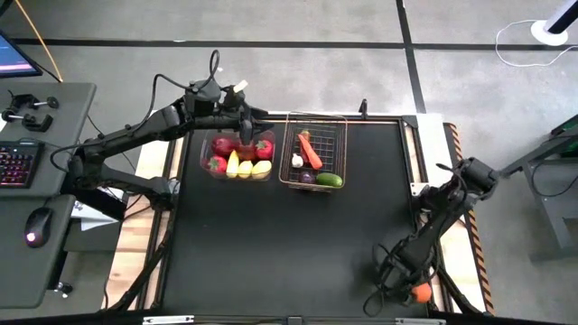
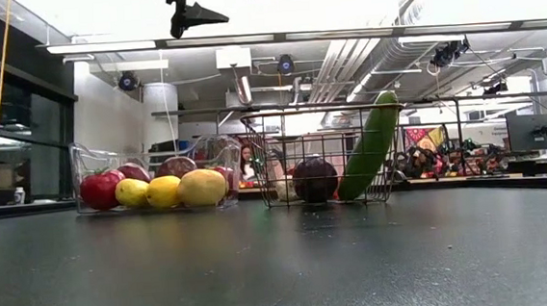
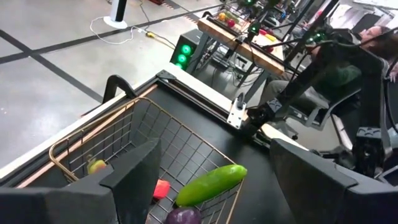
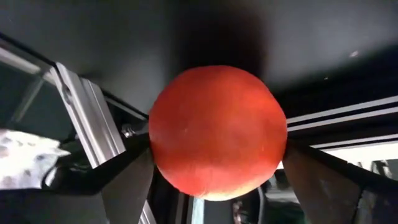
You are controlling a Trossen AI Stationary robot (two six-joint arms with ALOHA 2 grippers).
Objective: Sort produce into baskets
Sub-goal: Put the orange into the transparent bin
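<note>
The clear bin [image 1: 204, 149] at the far middle holds red apples [image 1: 224, 144] and yellow lemons [image 1: 246, 168]. The copper wire basket [image 1: 343, 135] to its right holds a carrot [image 1: 310, 149], garlic [image 1: 297, 161], an eggplant [image 2: 315, 179] and a green cucumber [image 2: 370, 148] that leans on the basket's wall. My left gripper [image 1: 246, 126] is open and empty, high above the bin [image 2: 191, 9]. Its wrist view looks into the basket [image 3: 93, 140]. My right gripper [image 1: 418, 291] is at the table's near right corner, shut on an orange [image 4: 217, 130]. My right gripper pinches the orange between its two fingers, one on each opposite side [image 4: 277, 146] of the round fruit. The orange fills the gap between the fingers. Whether it is lifted clear or rests on something cannot be told.
A metal rail [image 4: 81, 118] of the table frame runs close beside the orange. The black table top [image 1: 289, 244] stretches in front of the bin and basket. A desk with a keyboard [image 1: 18, 162] and a mouse stands left of the table.
</note>
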